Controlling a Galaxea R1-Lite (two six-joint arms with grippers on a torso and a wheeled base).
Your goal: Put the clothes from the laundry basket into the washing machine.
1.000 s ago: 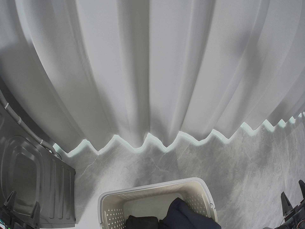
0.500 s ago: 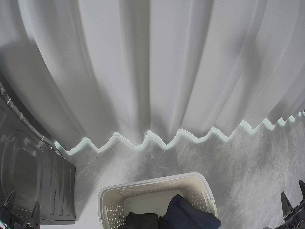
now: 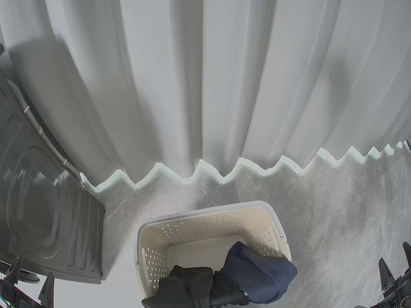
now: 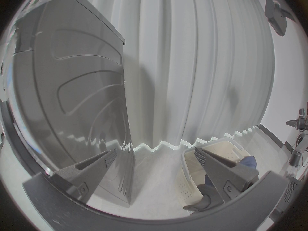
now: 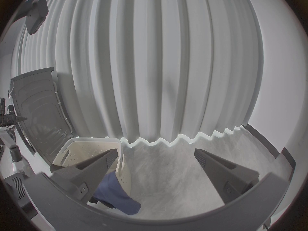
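Now L gripper (image 4: 154, 150) & R gripper (image 5: 155, 150) wide, empty; dark clothes (image 3: 257, 274) in laundry basket (image 3: 201, 232)

The head camera looks down from high at the floor (image 3: 342, 202) and the curtain (image 3: 205, 86). The wrist cameras sit low, behind the left claw (image 4: 154, 150) and the right claw (image 5: 155, 151), facing the curtain. All three views share the laundry basket (image 3: 201, 232).
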